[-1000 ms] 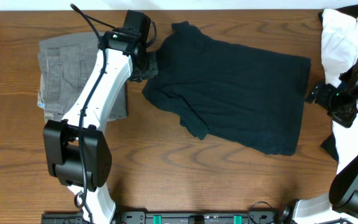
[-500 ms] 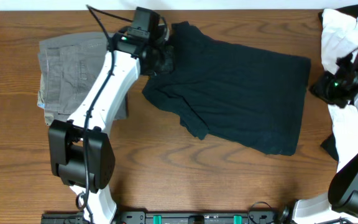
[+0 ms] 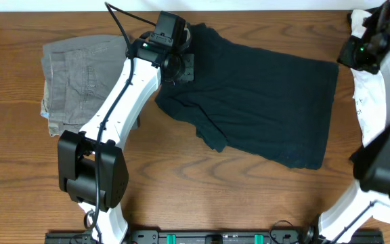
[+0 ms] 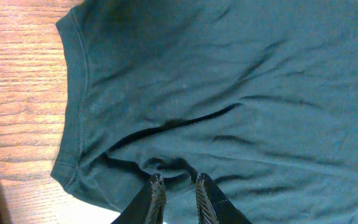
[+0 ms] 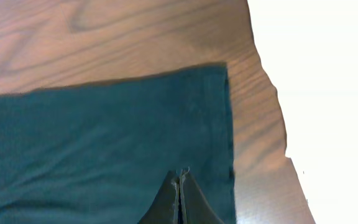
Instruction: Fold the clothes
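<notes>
Wooden tabletop (image 3: 181, 196), seen from above. We found the black T-shirt (image 3: 263, 102) spread toward the far edge, its long axis running left to right, collar end leftward. The left gripper (image 4: 178, 180) hovered empty above that collar end. The right gripper (image 5: 179, 177), clenched on nothing, hung near the far hem corner. Bare wood along the near edge left folding room.

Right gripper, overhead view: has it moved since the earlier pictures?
Yes. The right gripper moved along the black T-shirt's edge to its far corner.
</notes>
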`<state>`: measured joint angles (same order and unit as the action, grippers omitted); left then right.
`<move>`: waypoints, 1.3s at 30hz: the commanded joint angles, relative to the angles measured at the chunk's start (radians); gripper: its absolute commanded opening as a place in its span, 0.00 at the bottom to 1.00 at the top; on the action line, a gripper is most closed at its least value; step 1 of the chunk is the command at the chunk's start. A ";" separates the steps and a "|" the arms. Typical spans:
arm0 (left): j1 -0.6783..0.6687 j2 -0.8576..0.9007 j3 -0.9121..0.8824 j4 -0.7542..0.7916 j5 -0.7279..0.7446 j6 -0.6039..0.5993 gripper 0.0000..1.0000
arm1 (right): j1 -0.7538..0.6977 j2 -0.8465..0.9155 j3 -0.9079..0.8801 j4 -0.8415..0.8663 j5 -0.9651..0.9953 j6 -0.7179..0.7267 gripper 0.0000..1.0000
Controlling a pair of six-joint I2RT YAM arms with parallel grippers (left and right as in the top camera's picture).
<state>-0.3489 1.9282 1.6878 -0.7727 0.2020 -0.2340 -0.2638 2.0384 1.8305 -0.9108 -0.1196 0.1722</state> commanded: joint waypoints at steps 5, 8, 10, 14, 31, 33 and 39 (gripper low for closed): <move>0.002 0.020 -0.050 0.013 -0.039 0.016 0.20 | 0.021 0.263 0.223 -0.089 0.060 -0.032 0.01; 0.002 0.027 -0.056 0.012 -0.039 0.016 0.21 | 0.030 0.317 0.238 -0.082 0.072 -0.032 0.01; 0.002 0.035 -0.056 0.013 -0.039 0.016 0.21 | 0.034 0.346 0.238 -0.074 0.071 -0.031 0.01; 0.002 0.052 -0.056 0.016 -0.039 0.016 0.21 | 0.036 0.403 0.238 -0.070 0.095 -0.027 0.01; 0.003 0.089 -0.057 0.015 -0.101 0.016 0.21 | 0.037 0.658 0.238 0.346 0.198 -0.031 0.01; 0.003 0.089 -0.057 0.016 -0.103 0.016 0.21 | 0.038 0.676 0.238 0.405 0.194 -0.032 0.01; 0.003 0.089 -0.057 0.023 -0.103 0.017 0.21 | 0.060 0.636 0.288 0.448 0.204 -0.112 0.02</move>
<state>-0.3489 2.0087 1.6421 -0.7532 0.1207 -0.2310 -0.2295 2.5965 2.1288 -0.4236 0.0761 0.1215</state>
